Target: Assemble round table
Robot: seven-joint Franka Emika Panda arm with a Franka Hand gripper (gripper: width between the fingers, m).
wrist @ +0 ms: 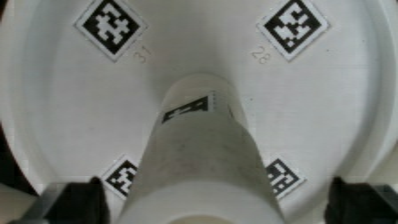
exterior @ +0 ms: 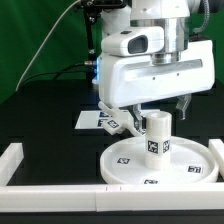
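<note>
The wide rimmed round disc (exterior: 128, 170) lies flat on the black table, with tags on its face. The short thick cylinder (exterior: 157, 137) stands upright on the disc's middle, with a tag on its side. My gripper (exterior: 160, 113) hangs right over the cylinder, open, with one finger on each side of its top. In the wrist view the cylinder (wrist: 201, 140) rises between the two dark fingertips (wrist: 75, 203), and a gap shows on each side. The disc (wrist: 196, 45) fills the background there. The smaller flat-armed piece lies behind the disc, towards the exterior view's left.
The marker board (exterior: 100, 119) lies behind the disc towards the exterior view's left. White border rails run along the front (exterior: 60, 190) and the left (exterior: 20, 154). A rail end (exterior: 214, 146) shows at the right.
</note>
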